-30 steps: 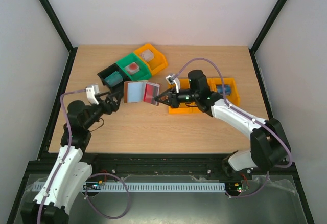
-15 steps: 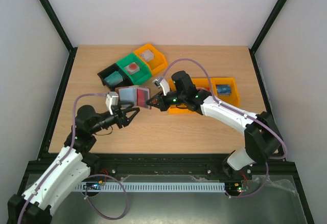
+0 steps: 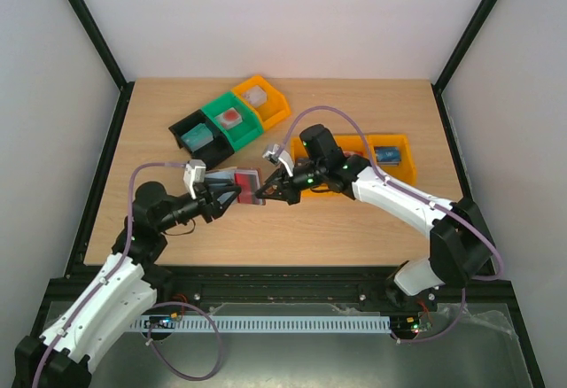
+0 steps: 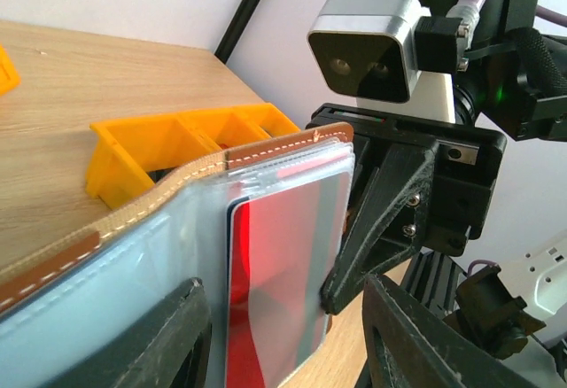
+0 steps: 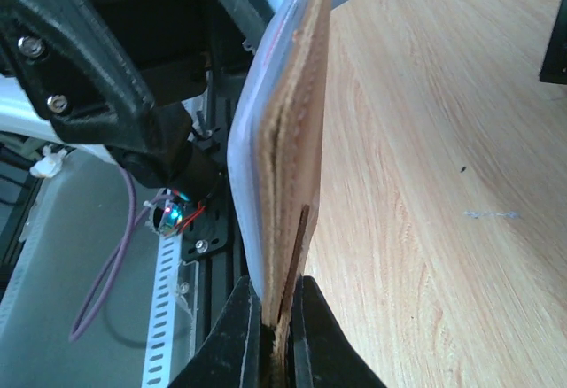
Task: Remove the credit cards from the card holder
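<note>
The card holder (image 3: 237, 178), brown leather with a pale blue-grey inside, hangs open above the table between both arms. My right gripper (image 3: 263, 192) is shut on its right edge; the right wrist view shows the leather (image 5: 292, 140) edge-on, pinched between the fingers (image 5: 241, 335). A red credit card (image 4: 283, 273) sits in a clear sleeve facing the left wrist camera. My left gripper (image 4: 288, 344) is open, one finger (image 4: 177, 335) in front of the wallet's inside and the other (image 4: 407, 335) just past the card's right edge. I cannot see either finger touching the card.
Black (image 3: 193, 133), green (image 3: 232, 118) and orange (image 3: 263, 100) bins stand in a row at the back left. Behind the right arm sits an orange tray (image 3: 400, 168) with a blue item. The left arm's black gripper (image 5: 133, 78) fills the upper left of the right wrist view.
The right gripper carried the card holder down and to the left, toward the left arm. The left gripper swung in to meet it and its jaws narrowed around the red card side.
</note>
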`<state>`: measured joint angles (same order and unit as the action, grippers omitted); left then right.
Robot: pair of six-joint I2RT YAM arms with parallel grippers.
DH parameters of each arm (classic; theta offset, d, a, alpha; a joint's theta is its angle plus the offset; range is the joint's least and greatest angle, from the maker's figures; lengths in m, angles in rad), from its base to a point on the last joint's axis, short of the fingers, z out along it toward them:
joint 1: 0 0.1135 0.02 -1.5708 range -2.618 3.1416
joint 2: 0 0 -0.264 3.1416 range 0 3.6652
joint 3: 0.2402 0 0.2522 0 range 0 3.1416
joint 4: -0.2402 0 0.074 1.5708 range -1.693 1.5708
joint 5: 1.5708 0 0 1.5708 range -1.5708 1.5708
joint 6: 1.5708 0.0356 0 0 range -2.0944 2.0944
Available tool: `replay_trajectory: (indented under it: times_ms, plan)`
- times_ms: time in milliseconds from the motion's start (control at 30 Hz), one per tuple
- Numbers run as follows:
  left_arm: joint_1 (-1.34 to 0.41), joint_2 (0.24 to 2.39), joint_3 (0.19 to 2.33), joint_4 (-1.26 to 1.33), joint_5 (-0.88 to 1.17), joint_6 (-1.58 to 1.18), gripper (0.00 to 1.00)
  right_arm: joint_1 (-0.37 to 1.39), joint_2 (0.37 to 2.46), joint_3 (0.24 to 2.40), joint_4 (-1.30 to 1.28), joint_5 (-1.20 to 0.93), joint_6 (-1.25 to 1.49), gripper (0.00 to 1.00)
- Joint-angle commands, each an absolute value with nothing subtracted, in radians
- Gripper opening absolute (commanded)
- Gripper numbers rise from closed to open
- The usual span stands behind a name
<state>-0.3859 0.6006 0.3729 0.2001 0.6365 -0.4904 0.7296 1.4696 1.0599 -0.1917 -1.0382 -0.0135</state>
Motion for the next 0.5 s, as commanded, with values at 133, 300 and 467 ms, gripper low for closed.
replay_trajectory:
  times_ms: [133,300,467]
  plan:
    - [-0.36,0.585,0.364,0.158,0.609,-0.476,0.48,0.735,1.419,1.102,-0.236,-1.231,-0.107,0.02]
    - [-0.362,0.59,0.347,0.213,0.662,-0.494,0.48,0.736,1.392,1.054,-0.107,-1.26,-0.021,0.02]
    - [-0.391,0.599,0.325,0.321,0.742,-0.545,0.47,0.739,1.394,1.045,0.008,-1.208,0.04,0.02]
